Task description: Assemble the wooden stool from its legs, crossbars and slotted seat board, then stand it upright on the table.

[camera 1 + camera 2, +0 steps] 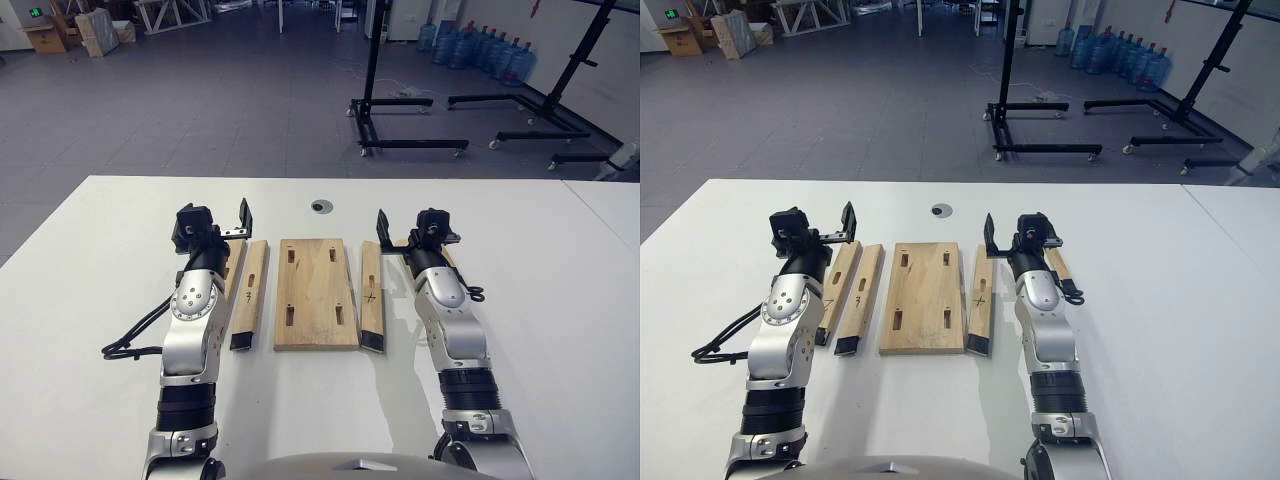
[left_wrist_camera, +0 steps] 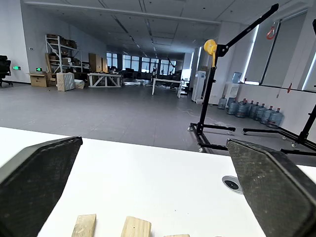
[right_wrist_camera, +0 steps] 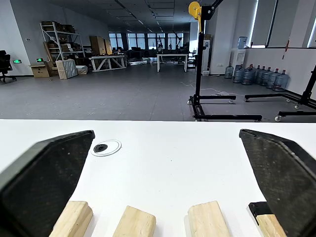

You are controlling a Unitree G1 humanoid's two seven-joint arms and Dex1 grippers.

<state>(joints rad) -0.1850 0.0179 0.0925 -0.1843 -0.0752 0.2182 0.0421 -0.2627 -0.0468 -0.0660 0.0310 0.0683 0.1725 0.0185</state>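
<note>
Surface (image 1: 560,300): white, bearing pale slotted wooden seat board (image 1: 316,292), flat wooden legs (image 1: 250,290).
My jaws: both wide, empty.
Risk: nudged legs skidding away.

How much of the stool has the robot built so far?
Nothing looks built yet. The seat board lies flat on the table, with loose wooden pieces lying beside it on both sides, none joined. Nothing is in hand: the left end effector and right end effector are both open and empty. All the joining, and standing the stool upright, is left.
</note>
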